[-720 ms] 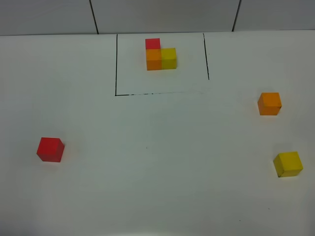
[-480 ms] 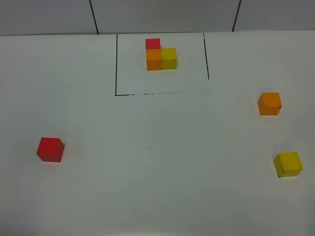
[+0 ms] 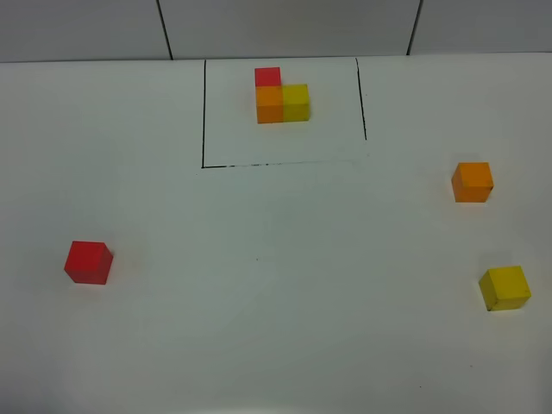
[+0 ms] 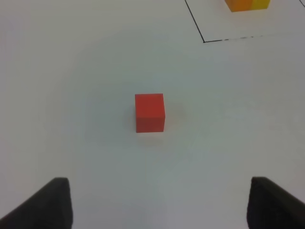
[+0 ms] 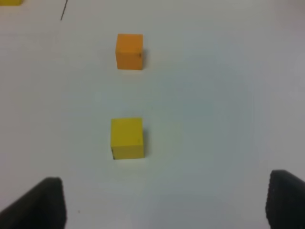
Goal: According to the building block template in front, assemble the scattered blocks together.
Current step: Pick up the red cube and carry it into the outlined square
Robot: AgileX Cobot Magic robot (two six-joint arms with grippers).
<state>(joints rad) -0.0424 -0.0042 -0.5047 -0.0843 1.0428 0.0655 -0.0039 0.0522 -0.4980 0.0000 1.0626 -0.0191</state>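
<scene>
The building block template [image 3: 280,99] is a joined red, orange and yellow cluster inside a black outline [image 3: 203,121] at the table's back. The scattered blocks lie apart: the red cube [image 3: 89,262] at the left, the orange cube [image 3: 473,182] at the right, and the yellow cube [image 3: 504,287] nearer the front right. Neither gripper shows in the exterior high view. In the left wrist view my left gripper [image 4: 159,210] is open and empty, short of the red cube [image 4: 149,112]. In the right wrist view my right gripper [image 5: 164,205] is open and empty, short of the yellow cube [image 5: 127,138], with the orange cube [image 5: 129,51] beyond it.
The white table [image 3: 285,259] runs to a grey tiled wall [image 3: 285,26] at the back. A corner of the black outline [image 4: 204,40] and the edge of the template [image 4: 247,4] show in the left wrist view.
</scene>
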